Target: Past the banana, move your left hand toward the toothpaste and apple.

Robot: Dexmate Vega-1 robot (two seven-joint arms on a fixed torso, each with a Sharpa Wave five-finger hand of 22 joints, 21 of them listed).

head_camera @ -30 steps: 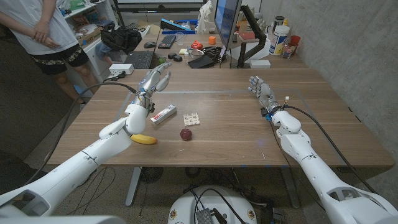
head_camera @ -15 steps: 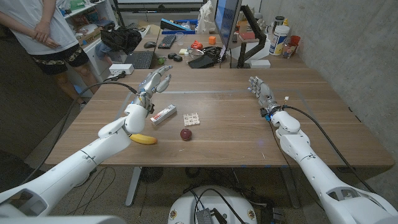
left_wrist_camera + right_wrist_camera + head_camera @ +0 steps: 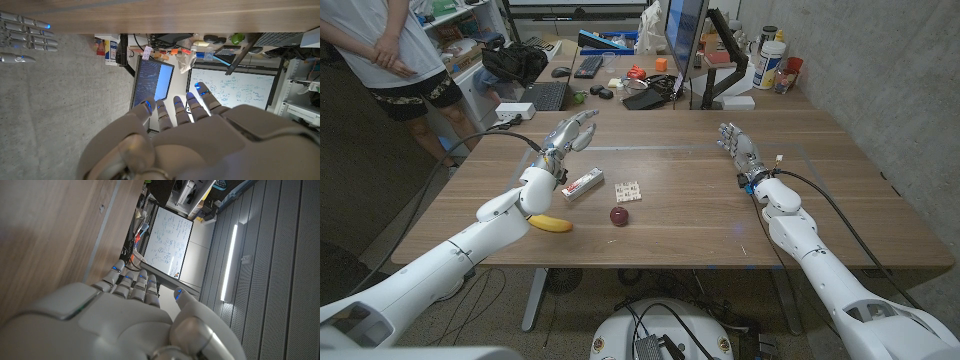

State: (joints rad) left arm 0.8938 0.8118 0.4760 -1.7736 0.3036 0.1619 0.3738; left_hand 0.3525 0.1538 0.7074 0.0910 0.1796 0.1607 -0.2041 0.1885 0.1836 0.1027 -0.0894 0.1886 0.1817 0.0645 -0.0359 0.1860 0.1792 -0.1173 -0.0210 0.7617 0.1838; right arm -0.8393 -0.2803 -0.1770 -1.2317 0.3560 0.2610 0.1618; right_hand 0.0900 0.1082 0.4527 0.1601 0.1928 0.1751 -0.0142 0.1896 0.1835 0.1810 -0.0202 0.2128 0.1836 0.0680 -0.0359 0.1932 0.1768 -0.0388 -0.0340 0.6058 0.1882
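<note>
My left hand (image 3: 570, 134) has sunk slightly near the frame's upper middle, fingers spread, empty. Toothpaste (image 3: 582, 184) and apple (image 3: 619, 215) lie below it, banana (image 3: 551, 223) lower left.

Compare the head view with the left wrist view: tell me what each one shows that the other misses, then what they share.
Head view alone: the banana, toothpaste, apple and a small block on the table, with a person behind. Left wrist view alone: a whiteboard. Both: the left hand, open and empty, the right hand, and the monitor.
</note>
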